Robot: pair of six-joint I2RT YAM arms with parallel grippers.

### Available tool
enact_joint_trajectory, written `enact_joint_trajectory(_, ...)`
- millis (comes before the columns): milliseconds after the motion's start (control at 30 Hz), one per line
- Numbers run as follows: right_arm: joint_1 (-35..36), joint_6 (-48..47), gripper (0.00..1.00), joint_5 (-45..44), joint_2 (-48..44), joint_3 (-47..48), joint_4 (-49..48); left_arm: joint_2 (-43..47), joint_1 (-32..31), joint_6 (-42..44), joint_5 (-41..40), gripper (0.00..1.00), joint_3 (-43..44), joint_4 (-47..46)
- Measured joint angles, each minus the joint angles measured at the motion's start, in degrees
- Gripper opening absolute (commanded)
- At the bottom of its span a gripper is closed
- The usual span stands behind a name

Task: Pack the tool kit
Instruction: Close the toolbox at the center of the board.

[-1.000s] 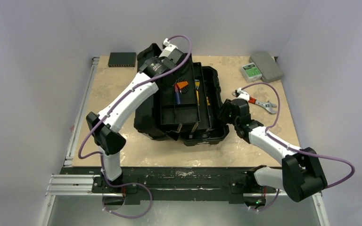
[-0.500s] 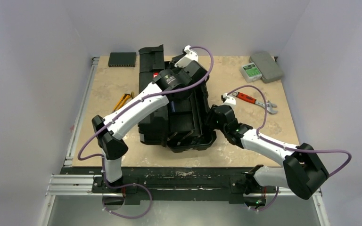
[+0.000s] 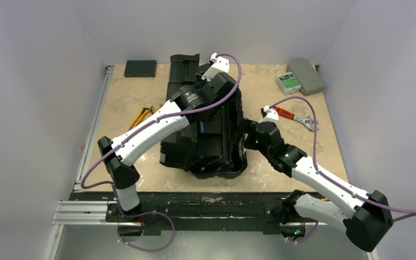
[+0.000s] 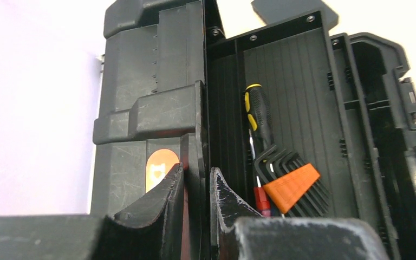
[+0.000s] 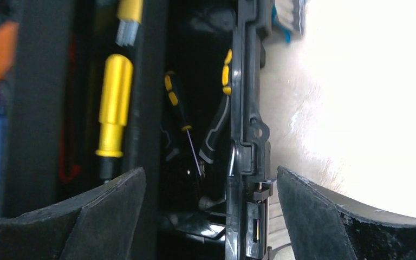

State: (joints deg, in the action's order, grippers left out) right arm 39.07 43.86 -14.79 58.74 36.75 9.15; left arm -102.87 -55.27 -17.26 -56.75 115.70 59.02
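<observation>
Well, our right claw (image 5: 208,181) stands spread astride the right rim of the open toolbox (image 3: 216,162) in the middle of the worktop (image 3: 135,97); farther in, our left claw (image 4: 196,172) pinches the edge of its open lid. We judge it rigid, heavy, smooth: grip rims, not panels

From above, the left arm (image 3: 151,127) covers much of the open toolbox's (image 3: 216,162) inside.
</observation>
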Motion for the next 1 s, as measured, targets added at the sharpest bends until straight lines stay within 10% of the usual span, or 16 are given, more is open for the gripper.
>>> enact_joint_trajectory(267, -1.5, -1.9, 0.95, -6.5, -9.4, 3.4, 8.7, 0.7, -1.0, -5.0, 10.8, 0.0, -0.1, -7.2)
enact_joint_trajectory(400, -2.0, -2.2, 0.98, -10.8, -12.7, 3.5, 13.5, 0.7, -2.1, -8.2, 20.1, 0.28, -2.0, -10.3)
enact_joint_trajectory(733, -2.8, -3.0, 0.98, -14.7, -15.3, 3.5, 18.9, 0.9, -0.5, -12.3, 37.2, 0.42, -7.0, -16.6)
enact_joint_trajectory(1000, -2.8, -3.6, 0.96, -12.1, -15.7, 2.9, 19.3, 6.0, 4.7, -14.9, 53.5, 0.84, -17.4, -24.0)
